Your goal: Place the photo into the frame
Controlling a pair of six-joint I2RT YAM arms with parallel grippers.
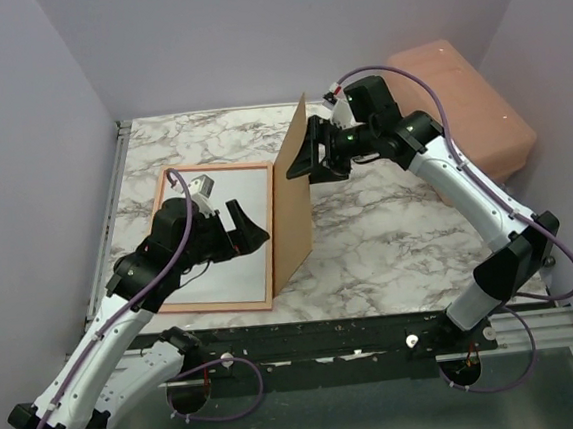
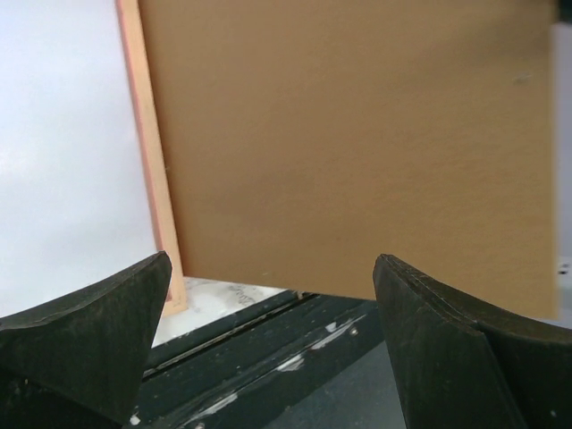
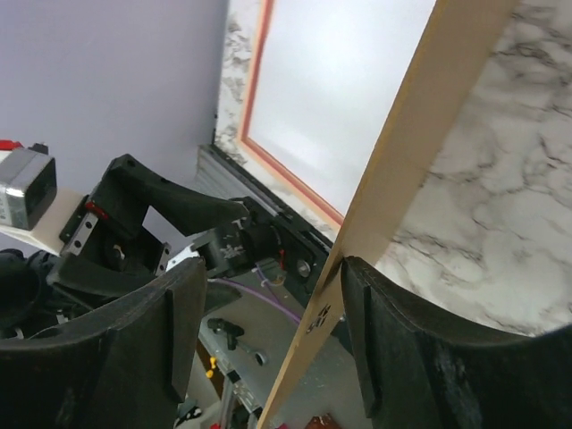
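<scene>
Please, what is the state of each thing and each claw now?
frame: lying flat, back up.
photo: inside the frame, white side up.
backing board: standing on edge beside the frame.
left claw: open, empty.
right claw: open around the backing board's top edge.

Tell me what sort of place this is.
Probably a robot lab workcell, not a home: left arm and right arm bolted to a metal rail, a marble-patterned table, and plain lilac walls boxing it in.

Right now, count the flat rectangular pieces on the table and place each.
3. The frame lies flat at the left; the photo, white side up, lies inside it; the brown board stands on edge along its right side.
</scene>
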